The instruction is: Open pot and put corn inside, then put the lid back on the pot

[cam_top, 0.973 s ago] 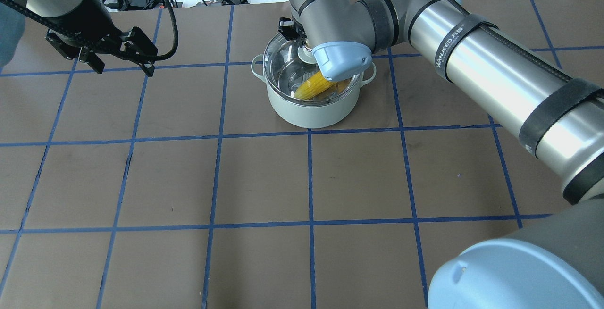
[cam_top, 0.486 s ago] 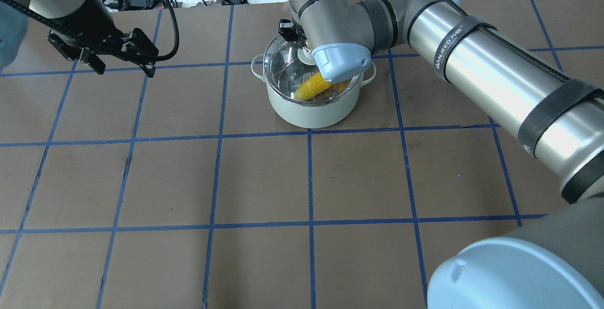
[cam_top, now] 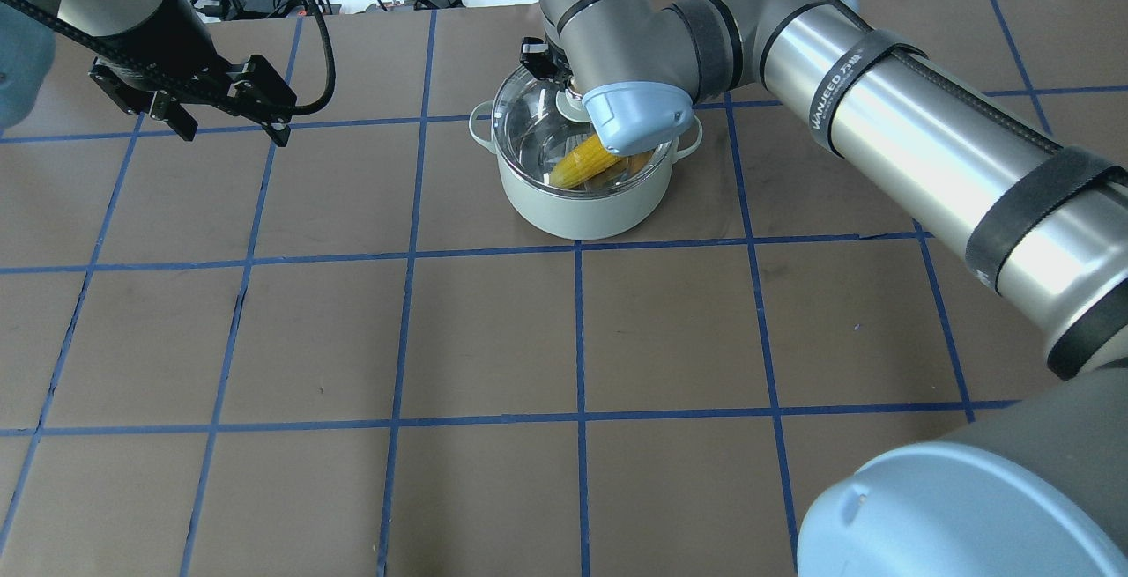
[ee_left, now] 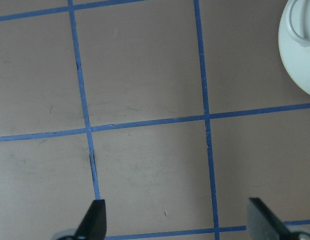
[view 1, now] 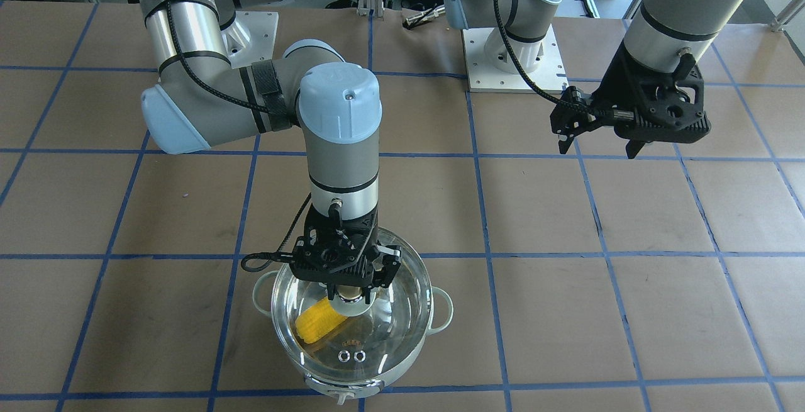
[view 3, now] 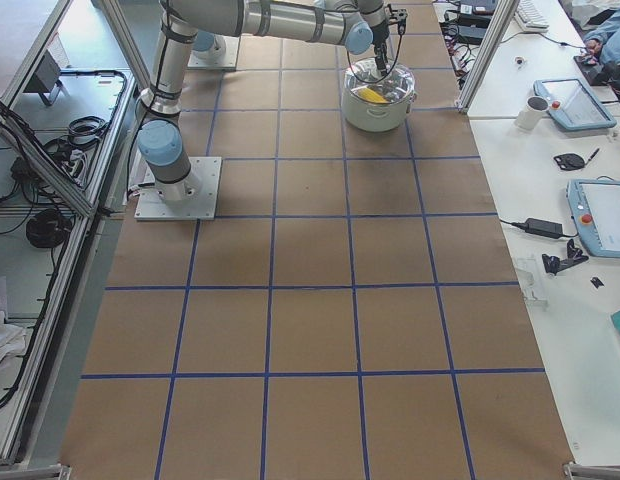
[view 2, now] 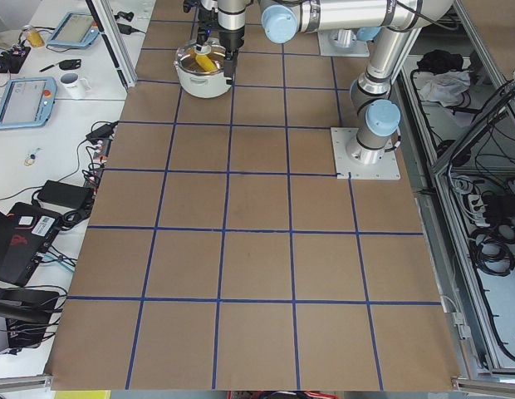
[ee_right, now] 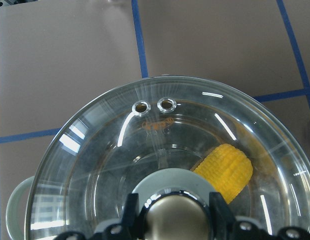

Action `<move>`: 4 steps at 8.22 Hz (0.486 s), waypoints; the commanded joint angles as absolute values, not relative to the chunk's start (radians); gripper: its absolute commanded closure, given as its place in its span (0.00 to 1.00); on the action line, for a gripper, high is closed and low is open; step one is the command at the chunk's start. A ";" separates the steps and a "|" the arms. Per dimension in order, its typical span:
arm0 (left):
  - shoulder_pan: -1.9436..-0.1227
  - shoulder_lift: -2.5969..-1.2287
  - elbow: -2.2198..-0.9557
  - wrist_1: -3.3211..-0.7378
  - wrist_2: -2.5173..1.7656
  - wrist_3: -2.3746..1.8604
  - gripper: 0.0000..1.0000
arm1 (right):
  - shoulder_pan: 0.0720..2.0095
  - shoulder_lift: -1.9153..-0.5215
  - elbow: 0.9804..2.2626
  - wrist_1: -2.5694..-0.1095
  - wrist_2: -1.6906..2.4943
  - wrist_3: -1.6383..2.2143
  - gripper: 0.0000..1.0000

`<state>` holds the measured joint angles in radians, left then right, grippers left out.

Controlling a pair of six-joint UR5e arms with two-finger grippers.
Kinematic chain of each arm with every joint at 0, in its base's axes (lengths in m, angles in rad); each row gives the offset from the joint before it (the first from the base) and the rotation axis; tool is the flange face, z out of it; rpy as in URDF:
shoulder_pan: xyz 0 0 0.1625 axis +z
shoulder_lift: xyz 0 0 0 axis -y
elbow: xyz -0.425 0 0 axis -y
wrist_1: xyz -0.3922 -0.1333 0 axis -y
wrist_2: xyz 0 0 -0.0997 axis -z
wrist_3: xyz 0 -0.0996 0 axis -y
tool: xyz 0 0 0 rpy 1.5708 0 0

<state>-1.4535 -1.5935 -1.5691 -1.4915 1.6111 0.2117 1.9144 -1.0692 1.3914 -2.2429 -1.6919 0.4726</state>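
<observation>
Now, corn: lies slanted inside the pot, seen through the glass, its blunt end near the middle under the lid's knob.
Lid: clear dome covering the pot's mouth; two metal vent rings sit on the side away from the robot. Whether it is fully seated on the pot's rim, I cannot tell.
Pot: pale mint, upright on the table, one loop handle showing at each side.
Right gripper: straight above the pot's centre, pointing down, fingers clamped on either side of the cream knob.
Left gripper: well apart from the pot, off to the robot's left, raised over bare table, jaws spread wide with nothing between them.
Table: brown surface with a blue tape grid around the pot.
</observation>
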 commanded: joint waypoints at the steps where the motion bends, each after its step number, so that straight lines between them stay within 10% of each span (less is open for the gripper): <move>1: -1.453 -1.588 -1.569 -1.496 1.612 0.212 0.00 | 1.914 -1.068 1.393 -2.250 -1.692 0.472 0.73; 4: -1.454 -1.585 -1.569 -1.497 1.612 0.212 0.00 | 1.914 -1.066 1.397 -2.250 -1.690 0.471 0.73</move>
